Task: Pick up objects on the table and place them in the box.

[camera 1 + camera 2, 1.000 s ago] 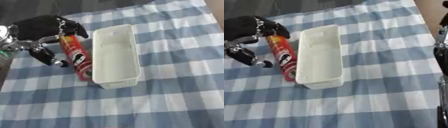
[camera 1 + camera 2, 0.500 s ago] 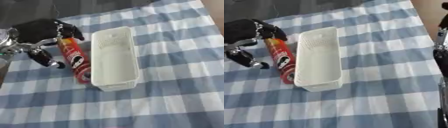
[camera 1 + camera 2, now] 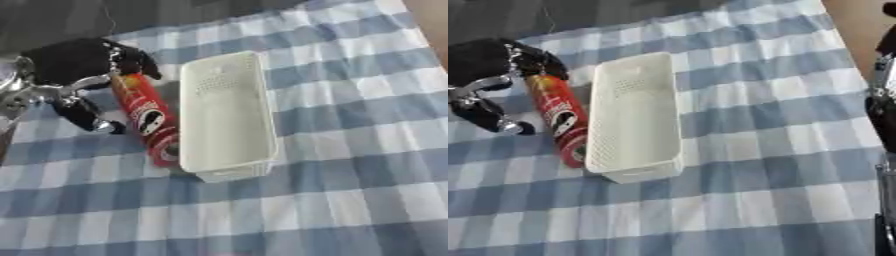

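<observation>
A red crisp can lies on the checked cloth, lengthwise against the left wall of the white perforated box. The box is long, narrow and holds nothing. My left hand is black and hovers over the can's far end. Its fingers hang spread at the can's top, and its thumb points down left of the can, not closed round it. Only black and silver parts of my right arm show, at the right edge of the right eye view; that hand is partly in sight.
The blue and white checked cloth covers the table. A dark floor strip runs past the far edge, and a brown surface lies beyond the cloth's right corner.
The whole picture has shifted a little, so the camera moved. My left hand stays over the can's far end, and the can and box lie as before.
</observation>
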`<action>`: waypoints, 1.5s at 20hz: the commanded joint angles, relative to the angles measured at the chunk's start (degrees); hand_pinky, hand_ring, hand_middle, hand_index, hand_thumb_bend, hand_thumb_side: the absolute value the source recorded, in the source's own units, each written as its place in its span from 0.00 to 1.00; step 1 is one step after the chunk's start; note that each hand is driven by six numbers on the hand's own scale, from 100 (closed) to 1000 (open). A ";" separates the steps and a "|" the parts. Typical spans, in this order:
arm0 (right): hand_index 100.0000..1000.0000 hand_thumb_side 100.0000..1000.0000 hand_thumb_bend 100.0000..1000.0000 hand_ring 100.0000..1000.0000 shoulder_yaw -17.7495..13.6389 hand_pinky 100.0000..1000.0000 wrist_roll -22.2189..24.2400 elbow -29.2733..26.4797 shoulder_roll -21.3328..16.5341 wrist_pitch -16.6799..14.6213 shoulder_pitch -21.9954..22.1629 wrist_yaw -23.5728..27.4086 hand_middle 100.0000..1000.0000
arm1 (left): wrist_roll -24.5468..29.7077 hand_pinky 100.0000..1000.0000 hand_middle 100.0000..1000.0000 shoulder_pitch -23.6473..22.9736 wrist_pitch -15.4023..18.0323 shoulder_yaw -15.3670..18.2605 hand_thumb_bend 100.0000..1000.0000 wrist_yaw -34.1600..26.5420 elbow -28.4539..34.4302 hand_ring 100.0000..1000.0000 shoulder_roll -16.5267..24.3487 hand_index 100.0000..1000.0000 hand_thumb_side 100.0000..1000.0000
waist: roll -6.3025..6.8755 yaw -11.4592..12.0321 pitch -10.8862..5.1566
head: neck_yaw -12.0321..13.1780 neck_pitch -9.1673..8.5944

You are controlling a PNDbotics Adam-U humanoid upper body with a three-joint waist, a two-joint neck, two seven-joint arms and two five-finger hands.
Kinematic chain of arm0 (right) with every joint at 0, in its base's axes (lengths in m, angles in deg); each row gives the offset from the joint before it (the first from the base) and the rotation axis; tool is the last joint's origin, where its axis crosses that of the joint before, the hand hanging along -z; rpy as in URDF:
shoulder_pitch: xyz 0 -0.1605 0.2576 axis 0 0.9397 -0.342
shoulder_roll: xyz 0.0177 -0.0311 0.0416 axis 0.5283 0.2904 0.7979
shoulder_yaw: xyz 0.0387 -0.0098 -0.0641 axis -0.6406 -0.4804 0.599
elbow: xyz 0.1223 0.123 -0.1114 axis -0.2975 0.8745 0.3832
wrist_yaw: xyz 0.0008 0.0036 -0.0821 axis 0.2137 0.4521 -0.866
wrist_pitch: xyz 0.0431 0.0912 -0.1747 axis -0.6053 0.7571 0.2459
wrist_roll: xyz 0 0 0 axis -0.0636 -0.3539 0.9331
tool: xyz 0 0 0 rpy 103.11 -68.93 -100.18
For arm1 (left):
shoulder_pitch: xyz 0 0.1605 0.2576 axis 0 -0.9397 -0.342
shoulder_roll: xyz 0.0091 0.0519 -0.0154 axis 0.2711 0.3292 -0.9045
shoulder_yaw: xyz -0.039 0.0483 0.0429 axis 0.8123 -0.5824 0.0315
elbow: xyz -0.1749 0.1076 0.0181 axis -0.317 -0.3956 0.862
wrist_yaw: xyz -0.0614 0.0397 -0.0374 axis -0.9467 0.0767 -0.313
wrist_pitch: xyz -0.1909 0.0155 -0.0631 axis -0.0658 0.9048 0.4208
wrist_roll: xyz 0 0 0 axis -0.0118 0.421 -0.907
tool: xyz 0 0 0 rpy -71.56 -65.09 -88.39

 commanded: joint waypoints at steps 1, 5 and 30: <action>0.90 0.47 0.00 0.91 -0.16 0.76 0.20 -0.48 -0.33 -0.24 -1.02 0.24 0.93 | -0.26 0.60 0.73 0.82 0.10 0.75 0.64 0.51 -0.13 0.68 0.89 0.84 0.00 | -0.39 -0.11 -0.78 | -0.45 -0.94; 0.90 0.47 0.00 0.91 -0.16 0.76 0.28 -0.35 -0.33 -0.27 -1.28 0.29 0.93 | -0.16 0.60 0.73 1.13 0.25 0.39 0.63 0.56 -0.46 0.67 0.46 0.84 0.00 | -0.39 -0.53 -0.55 | -0.44 -1.19; 0.90 0.47 0.00 0.91 -0.16 0.76 0.57 0.61 -0.37 -0.45 -3.36 1.23 0.93 | 0.29 0.59 0.72 1.93 0.83 -0.63 0.58 1.16 -1.58 0.67 -0.92 0.83 0.00 | -0.57 -2.05 1.00 | -0.35 -1.30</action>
